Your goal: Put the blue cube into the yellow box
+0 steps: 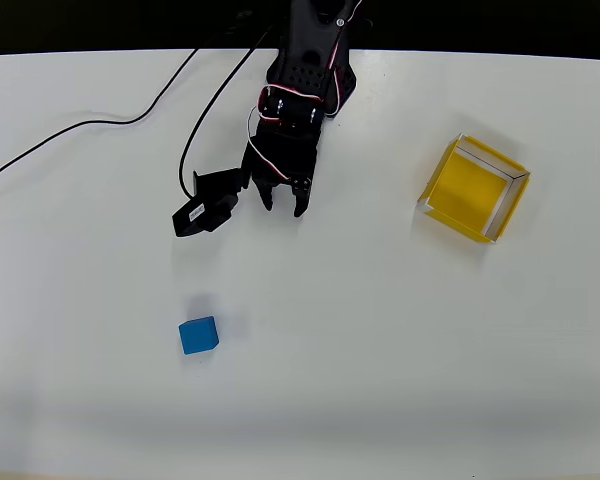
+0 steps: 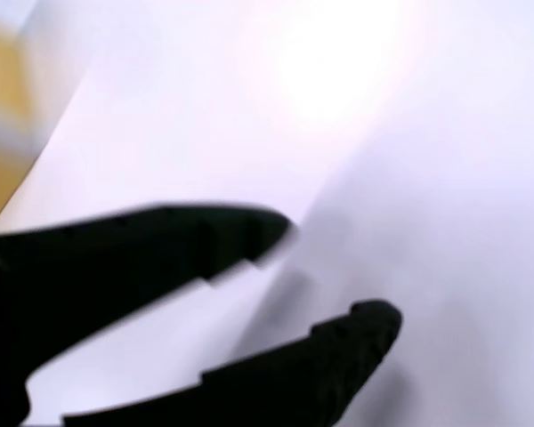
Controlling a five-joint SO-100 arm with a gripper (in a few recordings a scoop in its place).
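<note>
Overhead view — blue cube (image 1: pixel 198 335), yellow box (image 1: pixel 476 188) well apart, gripper (image 1: pixel 283 202) parted, empty.

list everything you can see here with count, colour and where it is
blue cube: 1, bright blue, lower left of the table in the overhead view, lying free
yellow box: 1, yellow floor with pale walls, right side of the table, nothing in it
table: 1, white, under everything
cables: 2, black, trailing across the upper left of the table toward the arm
arm: 1, black, reaching in from the top edge
gripper: 1, black, open, holding nothing, up and right of the cube
</note>
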